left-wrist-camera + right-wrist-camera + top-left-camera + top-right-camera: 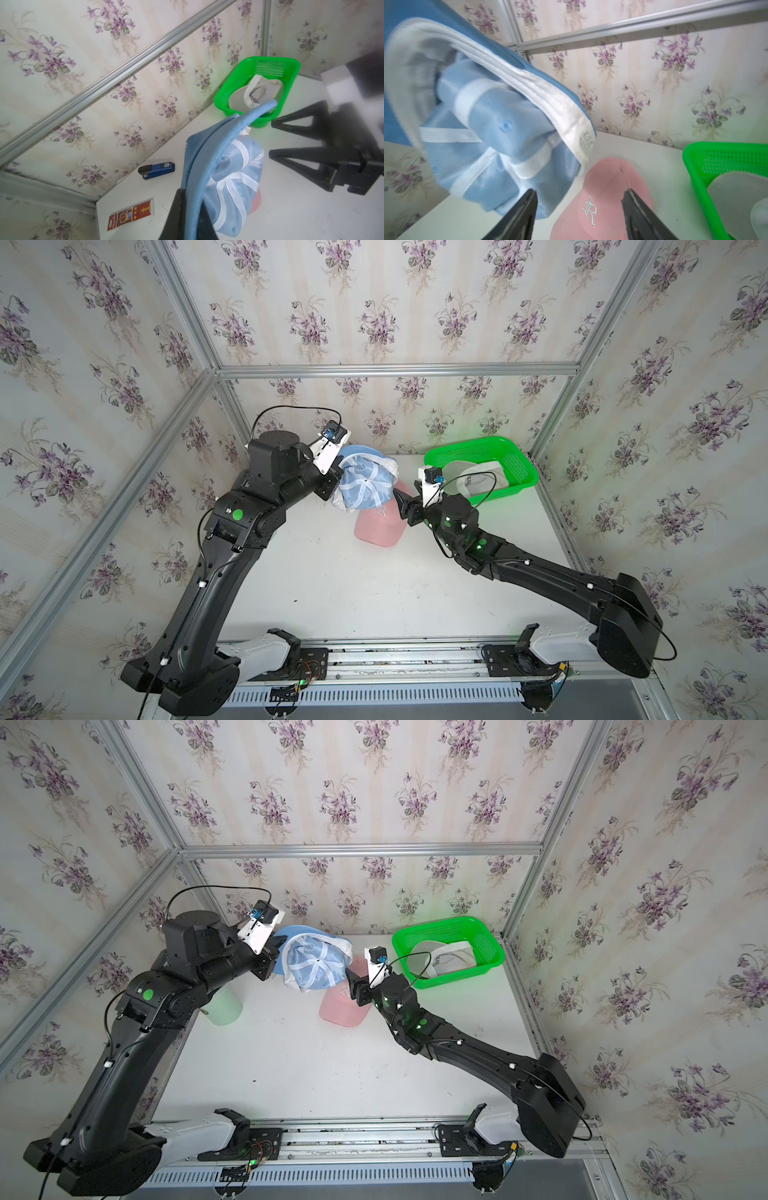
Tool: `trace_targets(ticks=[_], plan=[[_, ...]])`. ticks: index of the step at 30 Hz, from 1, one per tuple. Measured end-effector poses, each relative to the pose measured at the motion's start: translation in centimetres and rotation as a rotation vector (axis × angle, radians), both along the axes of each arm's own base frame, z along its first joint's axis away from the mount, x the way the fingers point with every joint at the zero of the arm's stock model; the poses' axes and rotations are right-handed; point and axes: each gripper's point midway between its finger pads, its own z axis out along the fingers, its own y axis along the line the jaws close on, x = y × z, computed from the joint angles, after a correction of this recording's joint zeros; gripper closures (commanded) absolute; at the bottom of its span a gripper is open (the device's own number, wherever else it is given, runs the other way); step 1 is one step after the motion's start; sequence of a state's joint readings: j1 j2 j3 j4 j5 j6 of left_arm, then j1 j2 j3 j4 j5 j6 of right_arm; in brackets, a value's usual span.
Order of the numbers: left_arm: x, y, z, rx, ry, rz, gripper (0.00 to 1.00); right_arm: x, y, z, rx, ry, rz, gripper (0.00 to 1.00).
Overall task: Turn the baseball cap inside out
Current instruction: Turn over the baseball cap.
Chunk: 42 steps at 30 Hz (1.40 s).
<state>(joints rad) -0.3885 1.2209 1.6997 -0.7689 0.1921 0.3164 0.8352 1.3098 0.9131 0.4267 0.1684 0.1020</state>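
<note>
The light blue baseball cap (365,485) (316,969) hangs above the back of the table. Its shiny lining with white seam tapes bulges outward, and the white sweatband shows in the right wrist view (550,91). My left gripper (332,483) (270,959) (192,199) is shut on the cap's brim (207,166). My right gripper (398,499) (352,986) (579,192) stands open just right of the crown, with nothing between its fingers. In the left wrist view, the right gripper (271,139) also shows open, apart from the cap.
A pink cap (380,526) (604,207) lies on the table under the blue one. At the back right a green basket (519,460) (220,99) holds a white cap (478,481). A blue stapler (158,170), a red packet (131,215) and a pale green cup (224,1006) lie at the left.
</note>
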Motion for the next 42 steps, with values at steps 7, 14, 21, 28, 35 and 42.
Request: trace_targets(ticks=[7, 14, 21, 28, 35, 42], plan=[[-1.5, -0.3, -1.0, -0.040, 0.101, -0.153, 1.00, -0.4, -7.1, 0.9, 0.000, -0.066, 0.061, 0.26], [-3.5, -2.2, -0.3, -0.095, 0.172, -0.387, 1.00, -3.5, -7.1, -1.8, -0.089, -0.085, 0.297, 0.25], [-4.2, -3.5, 0.0, -0.125, 0.228, -0.501, 1.00, -6.3, -4.9, -4.5, -0.182, -0.102, 0.551, 0.25], [-4.3, -3.3, -0.3, -0.122, 0.242, -0.495, 1.00, -8.6, -3.9, -4.3, -0.168, -0.136, 0.711, 0.25], [-4.2, -3.0, -0.2, -0.121, 0.241, -0.477, 1.00, -11.5, -4.0, -2.6, -0.133, -0.202, 0.828, 0.25], [-4.1, -2.9, -0.2, -0.125, 0.242, -0.465, 1.00, -11.9, -3.5, -2.4, -0.116, -0.190, 0.898, 0.26]])
